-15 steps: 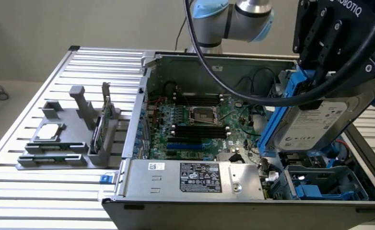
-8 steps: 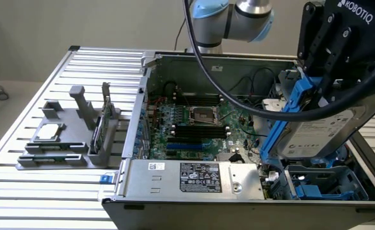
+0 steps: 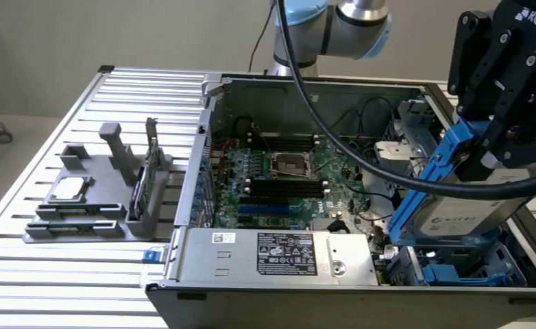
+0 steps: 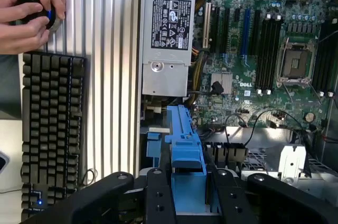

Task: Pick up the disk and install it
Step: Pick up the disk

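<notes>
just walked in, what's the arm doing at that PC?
The gripper has its jaws closed on the disk, gripping it by its blue carrier. The disk hangs tilted above the drive bay in a corner of the open computer case and is not yet seated. A grey fixture beside the case holds other parts.

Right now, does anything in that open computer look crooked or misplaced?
Only the flat silver-grey metal hard drive in its blue carrier: it hangs tilted in the black gripper above the computer's drive bay, not seated.
</notes>
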`<state>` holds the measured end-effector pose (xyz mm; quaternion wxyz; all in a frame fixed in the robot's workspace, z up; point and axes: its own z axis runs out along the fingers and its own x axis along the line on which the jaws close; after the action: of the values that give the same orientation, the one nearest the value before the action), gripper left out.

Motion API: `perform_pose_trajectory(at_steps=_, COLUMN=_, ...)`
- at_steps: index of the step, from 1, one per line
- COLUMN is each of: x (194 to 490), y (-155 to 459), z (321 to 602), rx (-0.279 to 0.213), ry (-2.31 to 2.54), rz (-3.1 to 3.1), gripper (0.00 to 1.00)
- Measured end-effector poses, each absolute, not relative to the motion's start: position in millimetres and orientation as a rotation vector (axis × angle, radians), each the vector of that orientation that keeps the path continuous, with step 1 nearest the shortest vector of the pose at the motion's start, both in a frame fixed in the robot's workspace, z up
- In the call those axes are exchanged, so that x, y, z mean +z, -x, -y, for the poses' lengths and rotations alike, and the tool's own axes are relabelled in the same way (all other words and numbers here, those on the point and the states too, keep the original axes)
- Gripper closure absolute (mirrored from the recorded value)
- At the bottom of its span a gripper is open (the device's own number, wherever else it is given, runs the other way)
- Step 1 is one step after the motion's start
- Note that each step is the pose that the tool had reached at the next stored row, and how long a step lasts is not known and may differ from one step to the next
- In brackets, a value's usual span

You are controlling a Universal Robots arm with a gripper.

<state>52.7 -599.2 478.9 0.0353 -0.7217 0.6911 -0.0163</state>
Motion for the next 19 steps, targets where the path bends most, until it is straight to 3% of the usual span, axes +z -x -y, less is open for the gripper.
perform_pose_trajectory(at_steps=19, x=462.9, y=-94.2, z=607.3, rx=-0.058, ry=2.206, rz=-2.140, gripper=0.67)
